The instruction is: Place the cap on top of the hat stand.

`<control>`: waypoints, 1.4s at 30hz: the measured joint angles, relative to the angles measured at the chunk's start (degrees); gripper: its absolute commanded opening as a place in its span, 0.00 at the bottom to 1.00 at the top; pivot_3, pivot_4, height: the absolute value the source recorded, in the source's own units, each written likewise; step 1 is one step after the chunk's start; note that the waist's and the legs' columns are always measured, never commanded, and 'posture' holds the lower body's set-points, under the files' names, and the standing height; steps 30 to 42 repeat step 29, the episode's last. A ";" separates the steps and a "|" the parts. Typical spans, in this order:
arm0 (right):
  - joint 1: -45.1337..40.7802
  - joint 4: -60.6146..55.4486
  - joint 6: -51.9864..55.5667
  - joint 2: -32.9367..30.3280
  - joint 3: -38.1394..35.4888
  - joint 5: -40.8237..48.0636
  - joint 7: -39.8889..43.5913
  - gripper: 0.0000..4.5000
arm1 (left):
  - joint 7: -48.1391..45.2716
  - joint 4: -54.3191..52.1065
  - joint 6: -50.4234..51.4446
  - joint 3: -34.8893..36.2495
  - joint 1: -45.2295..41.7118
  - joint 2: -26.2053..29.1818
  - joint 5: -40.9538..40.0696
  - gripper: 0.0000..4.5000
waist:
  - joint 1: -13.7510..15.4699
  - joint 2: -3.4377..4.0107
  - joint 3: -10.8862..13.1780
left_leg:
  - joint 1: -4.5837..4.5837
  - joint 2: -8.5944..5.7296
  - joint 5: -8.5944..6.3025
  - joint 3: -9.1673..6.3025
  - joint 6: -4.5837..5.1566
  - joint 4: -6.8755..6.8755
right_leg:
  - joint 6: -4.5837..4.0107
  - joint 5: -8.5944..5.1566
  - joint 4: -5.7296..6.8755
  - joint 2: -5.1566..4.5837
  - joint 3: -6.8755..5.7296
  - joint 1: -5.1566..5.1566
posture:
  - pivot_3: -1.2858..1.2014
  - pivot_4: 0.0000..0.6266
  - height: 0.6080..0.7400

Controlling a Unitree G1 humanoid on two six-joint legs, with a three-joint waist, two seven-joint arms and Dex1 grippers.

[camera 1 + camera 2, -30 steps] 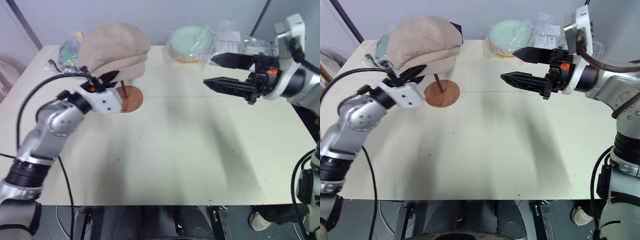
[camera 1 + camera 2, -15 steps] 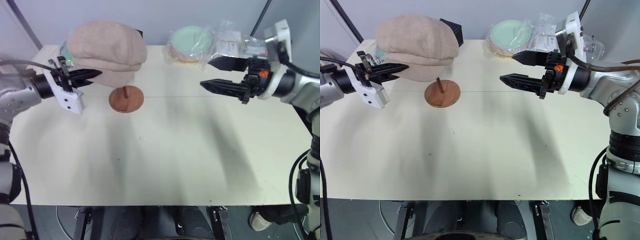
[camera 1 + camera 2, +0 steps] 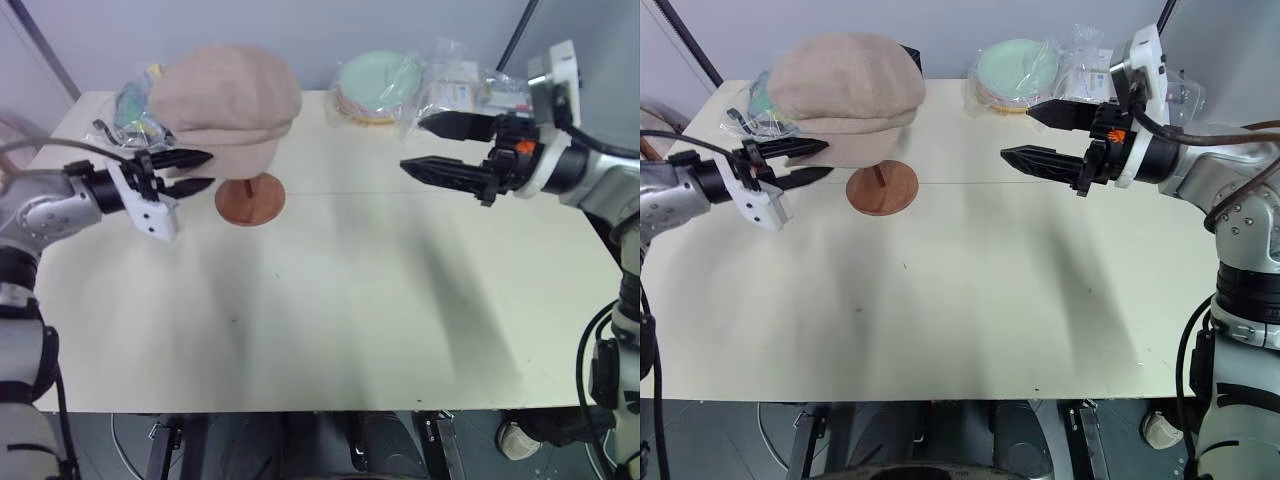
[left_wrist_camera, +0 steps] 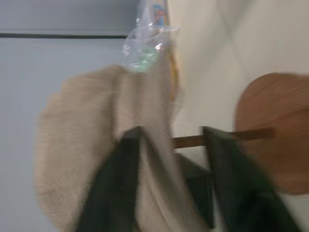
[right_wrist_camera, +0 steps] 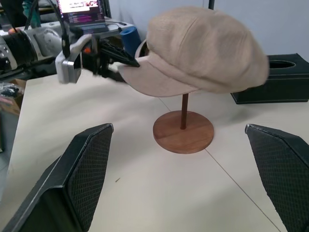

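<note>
The beige cap [image 3: 228, 95] sits on the hat stand [image 3: 250, 200], hiding its top disc; the thin rod and round wooden base show beneath it. My left gripper [image 3: 200, 170] is open at the cap's left side. Its fingers [image 4: 120, 183] stand above and below the brim's edge, and I cannot tell whether they touch it. Across the table, well right of the stand, my right gripper [image 3: 430, 148] is held wide open and empty, pointing toward the cap [image 5: 203, 48]. Between the right gripper's fingers [image 5: 91, 169], the stand [image 5: 183, 131] and the left gripper [image 5: 120, 63] are visible.
Bagged green plates [image 3: 378, 85] and clear plastic packets [image 3: 465, 80] lie at the table's back right. A bag of small items [image 3: 135, 105] lies back left behind the cap. A dark box [image 5: 280, 79] stands behind the stand. The cream table [image 3: 330, 300] is bare in front.
My left gripper has opened and let go of the cap's brim, shifting slightly leftward. The cap now rests level on the stand. The right arm has stayed put.
</note>
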 measured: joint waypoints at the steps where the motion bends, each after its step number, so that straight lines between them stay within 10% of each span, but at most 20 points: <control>1: 0.00 0.06 -0.07 0.01 0.00 -0.10 0.02 1.00 | -0.75 -1.54 0.42 0.01 1.67 0.36 -1.61 0.91 | 0.00 0.00 0.00 | 0.00 0.02 0.00 0.01 0.00 0.00 | 0.00 0.00 0.01 -0.01 0.01 -0.01 | 0.52 0.24 1.00; 10: 0.38 1.36 -1.78 0.73 1.44 -2.38 0.99 1.00 | -10.36 -37.58 30.92 11.45 36.79 11.28 -29.28 0.99 | -0.18 0.05 0.03 | 0.05 0.19 0.00 0.09 0.00 -0.01 | -0.02 -0.01 0.06 -0.11 0.08 -0.04 | 0.52 0.24 1.00; 20: -7.27 13.81 -2.57 -0.74 5.01 -5.25 9.48 1.00 | -18.05 -64.65 105.51 57.80 57.96 11.51 -90.40 0.99 | -0.21 0.02 0.08 | 0.11 0.13 0.00 0.02 0.00 -0.01 | -0.04 -0.03 0.00 -0.07 -0.02 0.04 | 0.52 0.24 1.00; 28: -13.58 22.80 -3.64 -0.54 7.31 -8.26 15.59 1.00 | -23.90 -62.12 124.56 74.46 55.05 14.55 -95.38 0.99 | -0.45 0.01 0.08 | 0.12 0.08 0.00 0.01 0.00 -0.02 | -0.15 -0.09 0.01 0.05 -0.01 0.04 | 0.52 0.24 1.00; 42: -13.56 23.14 -3.88 -0.32 7.53 -8.76 15.92 1.00 | -24.45 -62.07 125.37 74.96 54.99 14.55 -94.93 0.99 | -0.59 0.02 0.08 | 0.12 0.08 0.00 0.02 0.00 -0.04 | -0.15 -0.09 0.01 0.05 0.00 0.03 | 0.52 0.24 1.00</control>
